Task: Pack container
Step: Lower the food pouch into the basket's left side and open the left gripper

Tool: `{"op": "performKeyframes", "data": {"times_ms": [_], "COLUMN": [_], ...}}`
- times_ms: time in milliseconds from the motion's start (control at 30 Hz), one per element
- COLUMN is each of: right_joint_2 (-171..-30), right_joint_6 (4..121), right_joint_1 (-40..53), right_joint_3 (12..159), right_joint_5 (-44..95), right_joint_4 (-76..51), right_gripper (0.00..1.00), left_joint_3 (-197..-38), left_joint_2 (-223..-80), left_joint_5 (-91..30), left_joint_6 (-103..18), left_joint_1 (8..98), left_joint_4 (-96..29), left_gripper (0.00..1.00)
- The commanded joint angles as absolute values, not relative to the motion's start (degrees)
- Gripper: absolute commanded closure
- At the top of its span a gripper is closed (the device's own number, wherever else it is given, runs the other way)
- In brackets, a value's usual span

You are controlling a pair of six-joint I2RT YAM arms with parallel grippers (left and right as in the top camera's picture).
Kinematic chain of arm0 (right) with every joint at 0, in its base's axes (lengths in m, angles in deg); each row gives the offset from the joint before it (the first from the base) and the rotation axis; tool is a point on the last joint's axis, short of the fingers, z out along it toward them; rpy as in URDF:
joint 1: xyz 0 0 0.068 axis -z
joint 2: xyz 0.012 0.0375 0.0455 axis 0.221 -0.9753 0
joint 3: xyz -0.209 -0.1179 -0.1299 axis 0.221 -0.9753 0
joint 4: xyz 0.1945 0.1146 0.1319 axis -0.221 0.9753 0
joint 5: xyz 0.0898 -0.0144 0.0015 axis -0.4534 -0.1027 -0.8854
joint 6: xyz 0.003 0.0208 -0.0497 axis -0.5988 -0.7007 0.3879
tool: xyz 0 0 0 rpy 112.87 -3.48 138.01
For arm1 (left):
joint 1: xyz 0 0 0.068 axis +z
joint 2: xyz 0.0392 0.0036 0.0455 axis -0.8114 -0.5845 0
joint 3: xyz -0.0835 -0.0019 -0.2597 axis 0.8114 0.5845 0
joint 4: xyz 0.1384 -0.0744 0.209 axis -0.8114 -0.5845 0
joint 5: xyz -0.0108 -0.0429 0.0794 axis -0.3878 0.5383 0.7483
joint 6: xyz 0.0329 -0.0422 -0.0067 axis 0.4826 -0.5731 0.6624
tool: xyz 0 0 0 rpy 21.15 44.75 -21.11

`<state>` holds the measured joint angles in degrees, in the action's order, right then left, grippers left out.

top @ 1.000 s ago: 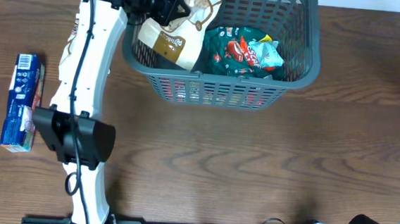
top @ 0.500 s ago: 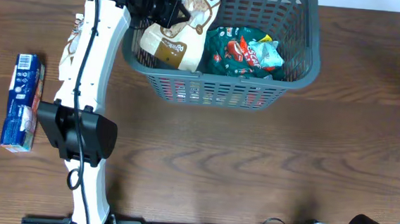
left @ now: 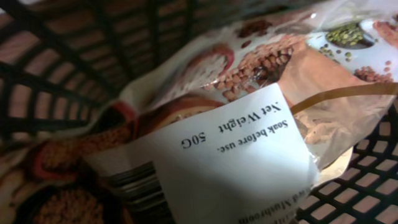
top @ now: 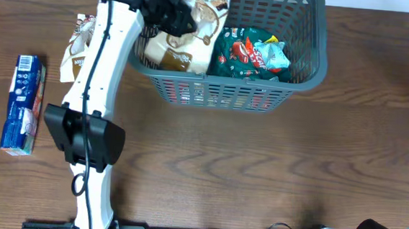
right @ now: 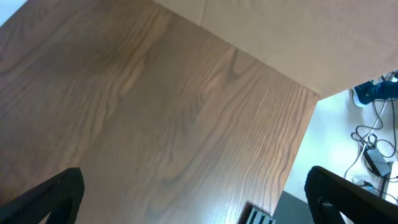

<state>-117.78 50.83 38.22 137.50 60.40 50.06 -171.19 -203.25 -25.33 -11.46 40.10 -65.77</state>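
Observation:
The grey slotted container (top: 310,67) stands at the back of the table; its lattice wall shows at the edges of the left wrist view (left: 62,74). Inside lie green and red snack packets (top: 256,53). My left gripper (top: 173,8) is over the container's left part, shut on a beige and brown bean packet (top: 182,46) that hangs down inside against the left wall. In the left wrist view the packet's white label (left: 236,146) hides the fingers. My right gripper (right: 193,193) is wide open and empty above bare table, far from the container.
A second beige packet (top: 78,44) lies on the table left of the container. A blue and white box (top: 22,104) lies near the left edge. The table's corner and cables on the floor (right: 373,149) show in the right wrist view.
My left gripper has moved down a little with the bean packet, lowering it deeper into the container's left part. The right arm has not moved.

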Motion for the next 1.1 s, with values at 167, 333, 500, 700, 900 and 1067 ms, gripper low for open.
{"op": "performKeyframes", "data": {"times_ms": [167, 333, 500, 700, 900, 1067], "right_joint_2": [-117.21, -117.21, -117.21, -117.21, -117.21, -117.21], "right_joint_6": [49.85, 49.85, 49.85, 49.85, 49.85, 49.85], "right_joint_1": [38.61, 38.61, 38.61, 38.61, 38.61, 38.61], "right_joint_3": [137.53, 137.53, 137.53, 137.53, 137.53, 137.53], "right_joint_5": [61.01, 61.01, 61.01, 60.99, 60.99, 61.01], "right_joint_4": [50.15, 50.15, 50.15, 50.15, 50.13, 50.13], "right_gripper": [0.01, 0.01, 0.01, 0.01, 0.01, 0.01], "left_joint_3": [-170.80, -170.80, -170.80, -170.80, -170.80, -170.80], "left_joint_2": [-203.89, -203.89, -203.89, -203.89, -203.89, -203.89], "left_joint_5": [-14.16, -5.20, -2.34, -2.36, -2.77, -2.80], "left_joint_6": [-21.40, -28.29, -30.49, -30.54, -30.32, -30.23], "left_joint_1": [35.18, 34.38, 34.73, 34.70, 34.70, 34.70], "left_joint_4": [-68.20, -70.97, -72.46, -72.92, -72.89, -72.83], "left_gripper": [0.94, 0.94, 0.94, 0.94, 0.25, 0.01]}}
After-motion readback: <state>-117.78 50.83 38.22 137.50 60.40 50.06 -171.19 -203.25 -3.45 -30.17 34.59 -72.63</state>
